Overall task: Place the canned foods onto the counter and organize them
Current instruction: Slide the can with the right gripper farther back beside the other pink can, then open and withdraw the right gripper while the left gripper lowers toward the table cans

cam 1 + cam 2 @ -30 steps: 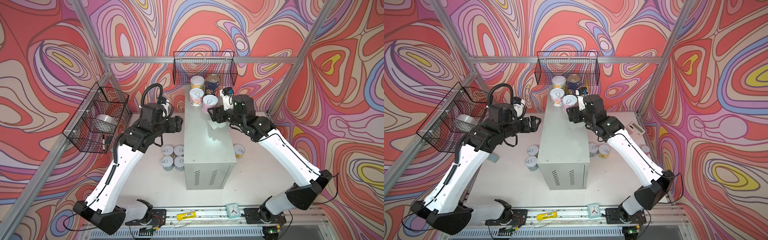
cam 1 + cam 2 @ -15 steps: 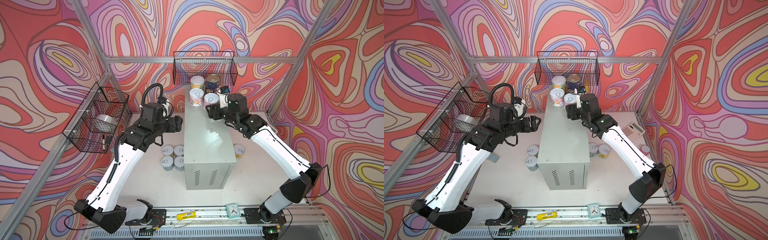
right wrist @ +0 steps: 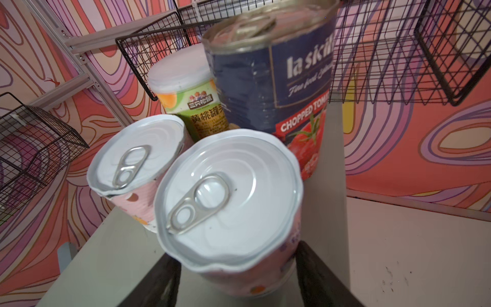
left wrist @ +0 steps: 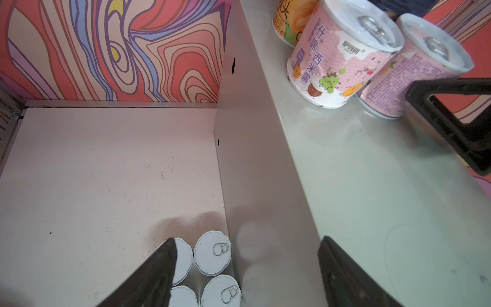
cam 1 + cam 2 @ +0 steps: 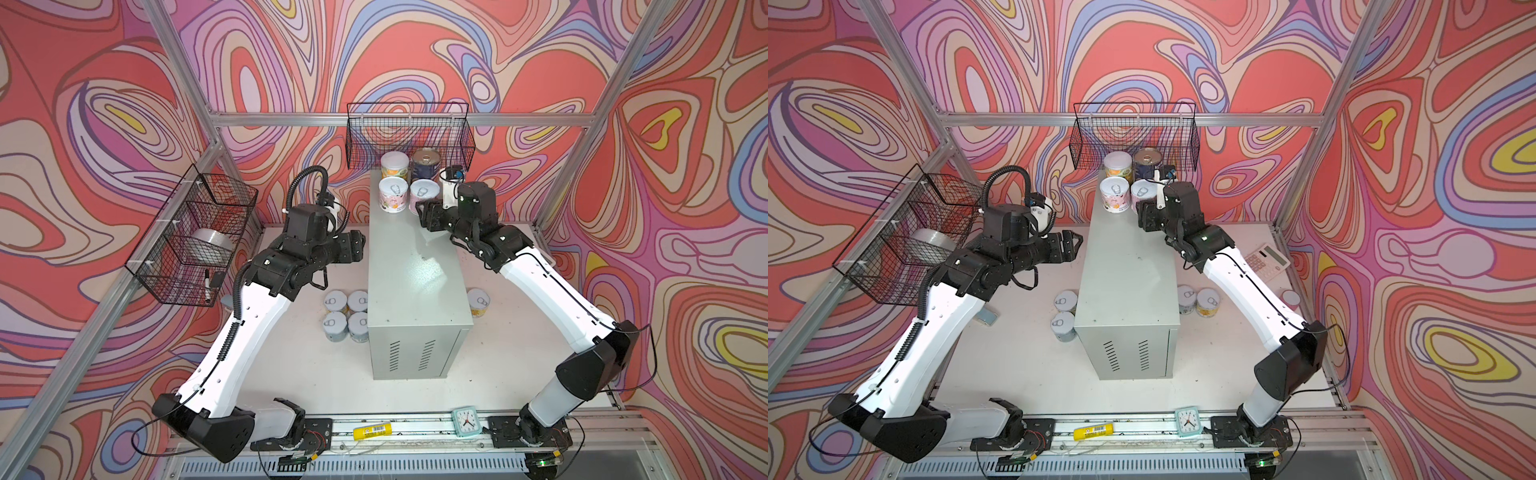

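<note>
The right hand (image 5: pixel 430 210): black fingers stand either side of the lower wall of a pink-labelled cylindrical tin with a silvery pull-tab lid (image 3: pixel 228 202); whether they press it or stand just clear, cannot tell. That tin: upright at the far end of the tall, glossy-topped grey box worktop (image 5: pixel 415 282), right place in the near row of a two-by-two block. Just beside it, left: pink tin with fruit cartoons (image 5: pixel 392 195). Far row: white-lidded tin with yellow-green label (image 5: pixel 395 164) left, dark navy chopped-tomato tin (image 5: pixel 426 162) right. The left hand (image 4: pixel 247 239): fingers apart, nothing between them, hovering at the box's left edge. On the white lower worktop (image 5: pixel 316 374): four silver-lidded tins (image 5: pixel 336 300) clustered just beside the box's left side; two more tins (image 5: pixel 1207 301) at its right.
</note>
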Robot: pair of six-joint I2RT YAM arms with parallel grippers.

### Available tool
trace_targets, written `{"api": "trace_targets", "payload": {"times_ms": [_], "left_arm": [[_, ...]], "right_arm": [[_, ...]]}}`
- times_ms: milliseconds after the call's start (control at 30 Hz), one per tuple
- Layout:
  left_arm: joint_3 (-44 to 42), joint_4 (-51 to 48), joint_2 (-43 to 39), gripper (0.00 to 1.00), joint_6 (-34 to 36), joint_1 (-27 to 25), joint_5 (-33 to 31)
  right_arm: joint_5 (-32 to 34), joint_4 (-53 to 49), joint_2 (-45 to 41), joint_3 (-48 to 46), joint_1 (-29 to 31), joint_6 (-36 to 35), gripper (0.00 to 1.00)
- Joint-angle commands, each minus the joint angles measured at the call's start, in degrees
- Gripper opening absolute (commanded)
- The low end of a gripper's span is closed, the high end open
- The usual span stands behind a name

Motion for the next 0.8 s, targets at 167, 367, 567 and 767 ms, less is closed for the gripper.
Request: {"api": "trace_targets", "payload": {"times_ms": [167,367,567,767], "left_arm": [[0.3,1.2,0.7,0.83,-0.4,0.6,0.2],[0.3,1.1,0.9,0.83,-0.7,0.6,0.4],[0.0,1.5,1.2,0.83,-0.8,0.6,0.7],[-3.5,2.1,-0.7,0.83,-0.3,0.6,-1.5]], "right_arm": [[2.4,0.6,1.5,2.8,-1.2,0.8,0.68],[2.0,1.6,-0.1,0.9,-1.3,1.5,0.68],[-0.2,1.5,-2.0,0.1,-1.3,2.1,0.68],[-3.9,-1.3,-6.6,-1.2,-1.3,3.1,0.68]]}}
